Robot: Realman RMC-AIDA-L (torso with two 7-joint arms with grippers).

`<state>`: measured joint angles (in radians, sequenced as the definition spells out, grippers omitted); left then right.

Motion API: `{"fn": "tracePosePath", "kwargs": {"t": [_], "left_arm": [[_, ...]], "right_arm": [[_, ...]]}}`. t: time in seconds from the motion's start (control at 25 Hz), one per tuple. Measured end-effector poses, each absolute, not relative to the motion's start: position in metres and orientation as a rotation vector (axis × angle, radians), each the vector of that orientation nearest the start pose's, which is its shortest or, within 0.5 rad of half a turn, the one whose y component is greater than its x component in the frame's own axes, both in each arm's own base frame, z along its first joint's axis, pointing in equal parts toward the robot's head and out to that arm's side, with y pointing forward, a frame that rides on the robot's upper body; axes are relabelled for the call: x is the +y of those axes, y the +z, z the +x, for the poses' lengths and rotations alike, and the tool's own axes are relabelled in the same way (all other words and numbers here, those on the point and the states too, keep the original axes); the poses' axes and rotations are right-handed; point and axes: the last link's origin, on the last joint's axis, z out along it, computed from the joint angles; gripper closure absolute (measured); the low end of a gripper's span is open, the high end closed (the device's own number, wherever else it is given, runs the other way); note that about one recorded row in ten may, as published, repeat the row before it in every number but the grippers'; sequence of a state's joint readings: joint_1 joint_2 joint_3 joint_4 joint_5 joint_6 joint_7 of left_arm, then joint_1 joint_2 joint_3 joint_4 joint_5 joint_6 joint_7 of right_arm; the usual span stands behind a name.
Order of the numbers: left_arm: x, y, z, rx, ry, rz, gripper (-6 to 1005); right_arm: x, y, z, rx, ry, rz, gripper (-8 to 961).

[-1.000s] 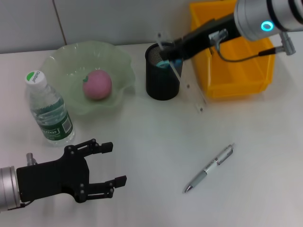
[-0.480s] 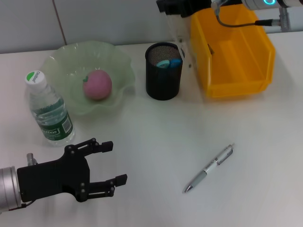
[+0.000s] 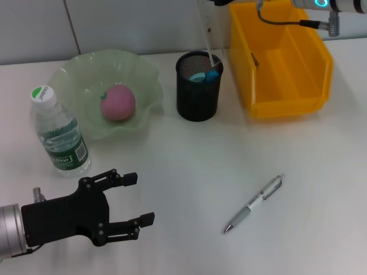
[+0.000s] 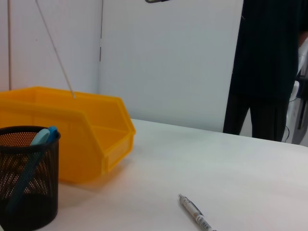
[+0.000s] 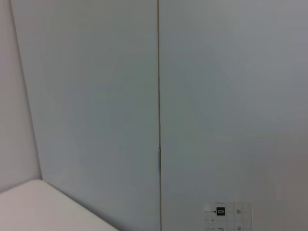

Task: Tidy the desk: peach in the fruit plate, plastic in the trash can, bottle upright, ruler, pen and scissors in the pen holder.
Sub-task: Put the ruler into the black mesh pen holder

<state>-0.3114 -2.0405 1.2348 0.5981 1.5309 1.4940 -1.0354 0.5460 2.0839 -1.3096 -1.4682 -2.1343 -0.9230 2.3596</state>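
Upright, ruler [image 3: 207, 34] above holder [image 3: 198, 86] (clear)

You see a pink peach [image 3: 118, 102] in a pale green fruit plate [image 3: 69, 74]; a black mesh pen holder [image 3: 196, 103] showing blue handles, perhaps the scissors [image 3: 206, 75]; a yellow bin [image 3: 309, 86]; a silver-white pen [image 3: 254, 203]; a green-labelled, white-capped bottle [image 3: 57, 132]; a clear ruler [image 3: 207, 34].
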Motion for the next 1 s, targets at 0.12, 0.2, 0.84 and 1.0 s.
{"fn": "tracePosePath", "kwargs": {"t": [0.12, 0.2, 0.84, 1.0], "left_arm": [[0.267, -0.039, -0.278, -0.329, -0.783, -2.799, 152], [0.267, -0.039, -0.278, -0.330, -0.782, -2.798, 152], [0.269, -0.039, -0.277, -0.319, -0.778, -2.799, 152], [0.270, -0.039, -0.277, -0.317, -0.778, -2.798, 153]], "right_arm": [[0.415, 0.050, 0.097, 0.530, 0.565, -2.317, 582], [0.417, 0.047, 0.101, 0.519, 0.589, -2.317, 582], [0.432, 0.023, 0.140, 0.409, 0.742, -2.252, 582], [0.432, 0.020, 0.143, 0.377, 0.761, -2.242, 581]]}}
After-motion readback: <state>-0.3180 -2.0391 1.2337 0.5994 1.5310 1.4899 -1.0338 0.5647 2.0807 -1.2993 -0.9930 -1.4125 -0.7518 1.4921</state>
